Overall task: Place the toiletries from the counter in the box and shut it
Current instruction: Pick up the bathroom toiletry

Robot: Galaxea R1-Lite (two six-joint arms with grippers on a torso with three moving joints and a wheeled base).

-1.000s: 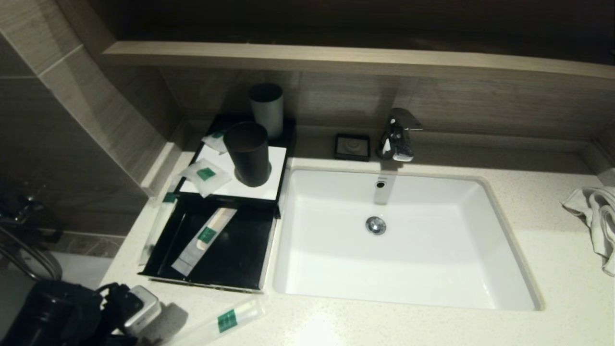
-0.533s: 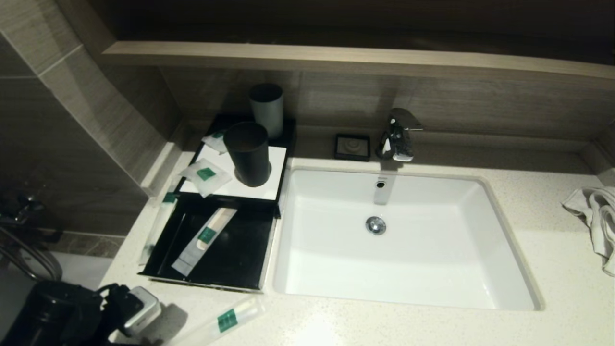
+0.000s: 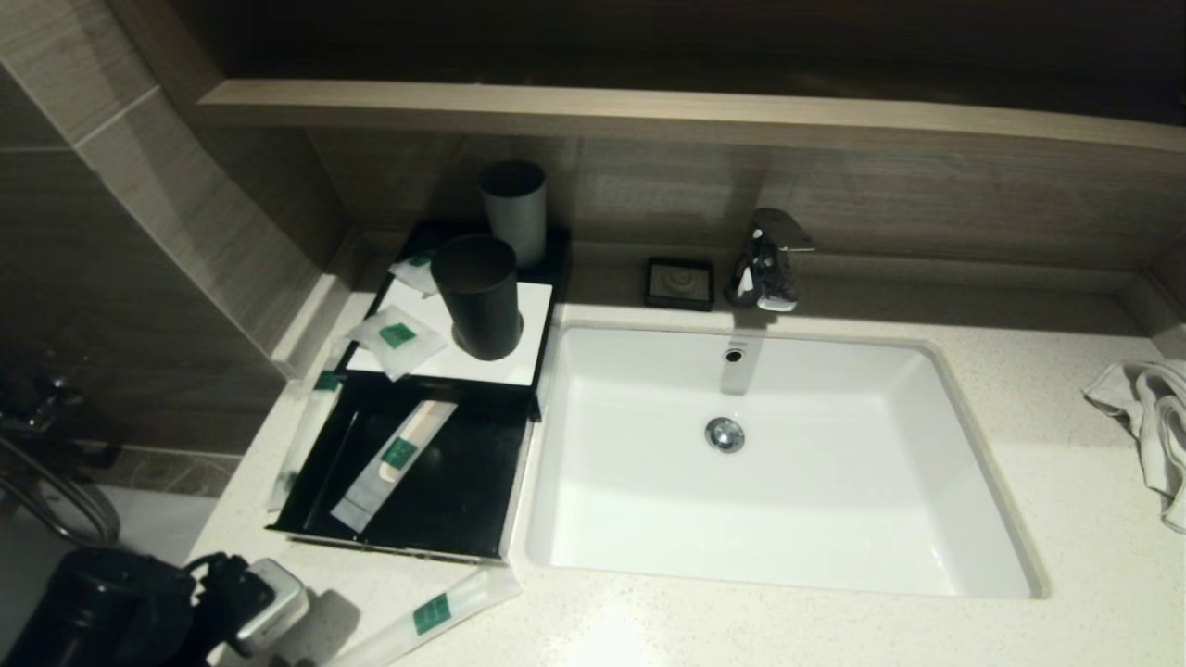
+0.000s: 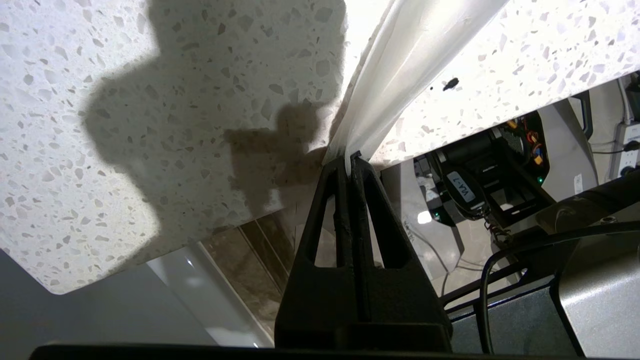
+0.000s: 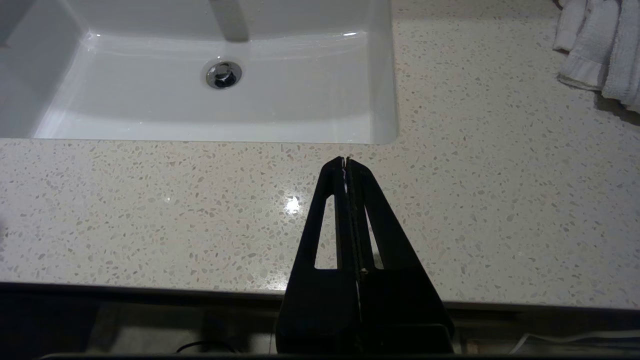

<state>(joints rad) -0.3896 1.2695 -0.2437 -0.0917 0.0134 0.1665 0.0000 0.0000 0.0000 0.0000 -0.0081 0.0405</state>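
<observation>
One long sachet (image 4: 400,65) is pinched at its end between the closed jaws of the left gripper (image 4: 350,157), at the counter's (image 3: 834,630) front left corner; the rest of it lies flat on the stone, slanting from the front edge toward the sink (image 3: 973,482). It is translucent white plastic with a small green label near the middle.

Five sachets show in all, three long and two squarish. A second long one (image 3: 394,461) lies diagonally in the open drawer (image 3: 463,519) of the box (image 3: 482,371), which stands at the left side of the counter. One squarish sachet (image 3: 397,341) rests on the box's white top at its left edge, overhanging a little; the other (image 3: 415,271) sits further back, behind the black cup (image 3: 479,296). Two cups stand on the box, the black one in front and a grey one (image 3: 514,211) behind it.

Further right, a soap dish (image 3: 680,282) and a tap (image 3: 767,261) sit along the back edge, and a towel (image 3: 1154,426) lies at the right edge.

At the front edge, right of the sink's middle, the right gripper (image 5: 346,160) hangs with its jaws together, holding nothing.
</observation>
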